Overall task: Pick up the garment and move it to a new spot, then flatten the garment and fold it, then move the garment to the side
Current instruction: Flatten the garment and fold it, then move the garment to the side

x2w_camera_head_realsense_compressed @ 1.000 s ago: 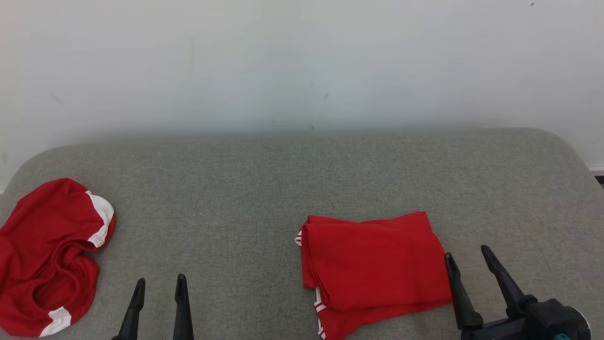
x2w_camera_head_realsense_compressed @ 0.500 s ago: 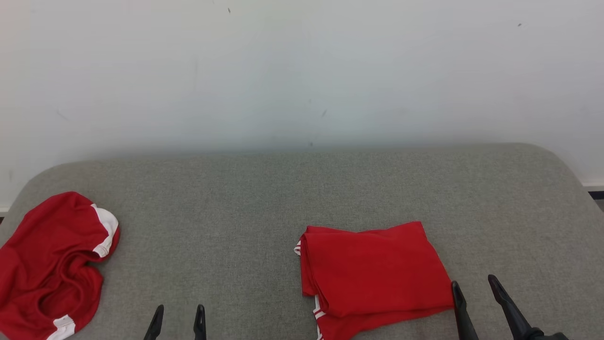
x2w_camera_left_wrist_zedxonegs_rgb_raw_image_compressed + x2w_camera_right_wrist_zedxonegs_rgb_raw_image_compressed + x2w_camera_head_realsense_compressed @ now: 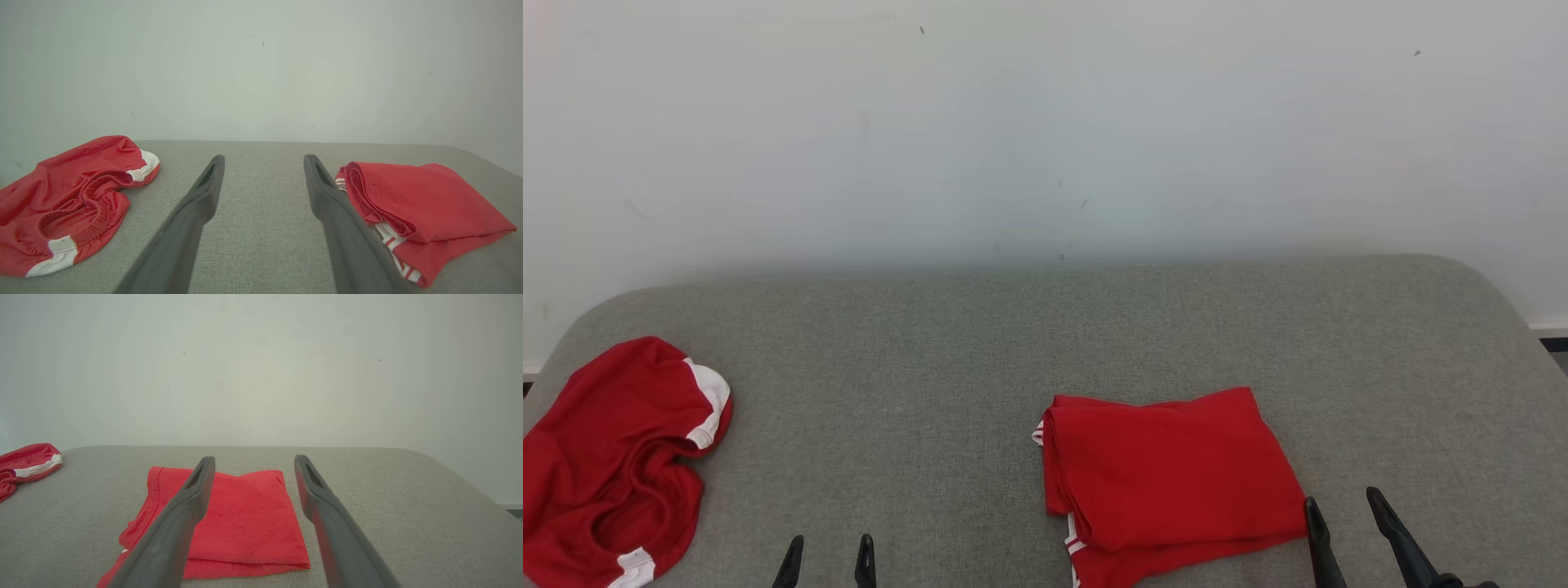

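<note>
A folded red garment (image 3: 1168,474) with white stripes at its edge lies flat on the grey cushioned surface (image 3: 1013,343), right of centre; it also appears as the garment (image 3: 421,208) and the garment (image 3: 237,514) in the wrist views. My right gripper (image 3: 1341,514) stands open just off its near right corner, holding nothing. My left gripper (image 3: 829,551) is open near the front edge, left of the folded piece, with bare fabric surface between its fingers.
A crumpled red garment with white trim (image 3: 613,465) lies at the far left edge of the surface. A pale wall (image 3: 1045,122) rises right behind the surface. Bare grey cushion lies between the two red pieces and behind them.
The head camera has tilted up, so everything sits lower in its picture. Both grippers have drawn back toward the bottom edge, still open; the garments lie unmoved.
</note>
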Available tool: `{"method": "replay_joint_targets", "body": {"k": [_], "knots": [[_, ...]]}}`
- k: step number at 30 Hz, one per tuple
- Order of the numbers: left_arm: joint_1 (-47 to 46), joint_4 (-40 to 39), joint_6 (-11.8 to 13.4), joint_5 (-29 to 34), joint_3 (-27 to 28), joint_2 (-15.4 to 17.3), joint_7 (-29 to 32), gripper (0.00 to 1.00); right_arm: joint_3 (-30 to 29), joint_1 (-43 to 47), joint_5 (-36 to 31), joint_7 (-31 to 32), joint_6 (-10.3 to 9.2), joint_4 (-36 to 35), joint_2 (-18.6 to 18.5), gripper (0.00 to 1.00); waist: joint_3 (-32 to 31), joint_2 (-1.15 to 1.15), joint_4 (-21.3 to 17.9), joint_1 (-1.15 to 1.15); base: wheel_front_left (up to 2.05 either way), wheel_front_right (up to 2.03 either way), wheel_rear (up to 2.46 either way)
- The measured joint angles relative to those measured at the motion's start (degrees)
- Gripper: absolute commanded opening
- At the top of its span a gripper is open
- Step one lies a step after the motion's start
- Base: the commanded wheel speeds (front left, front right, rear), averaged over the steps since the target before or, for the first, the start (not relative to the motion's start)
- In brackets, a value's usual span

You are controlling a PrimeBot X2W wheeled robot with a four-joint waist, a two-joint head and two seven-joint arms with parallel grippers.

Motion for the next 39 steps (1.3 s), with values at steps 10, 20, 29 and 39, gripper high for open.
{"method": "replay_joint_targets", "body": {"k": [10,20,29,39], "knots": [[0.36,0.44,-1.38,-0.45,1.82,-0.92,0.00,1.00,0.90,-0.03,0.14,0.00,0.00,0.82,-0.02,1.00,-0.11,0.00,-0.01,0.00,0.00,0.00,0.00],[0.57,1.16,-2.00,-0.02,1.94,-1.08,0.00,1.00,1.23,-0.05,0.57,0.00,0.00,1.72,-0.49,1.00,-0.03,0.01,0.67,0.00,0.00,0.00,0.00],[0.51,1.45,-2.57,0.00,1.51,-1.10,0.00,1.00,2.59,-3.13,4.36,0.00,0.00,4.61,-2.09,1.00,1.10,0.01,1.52,0.00,0.00,0.00,0.00],[-1.00,1.55,-4.13,1.68,0.47,-1.12,0.00,1.00,12.70,-17.66,21.01,1.69,0.00,19.92,-11.31,1.00,3.96,0.01,3.10,0.00,0.00,0.00,0.00]]}}
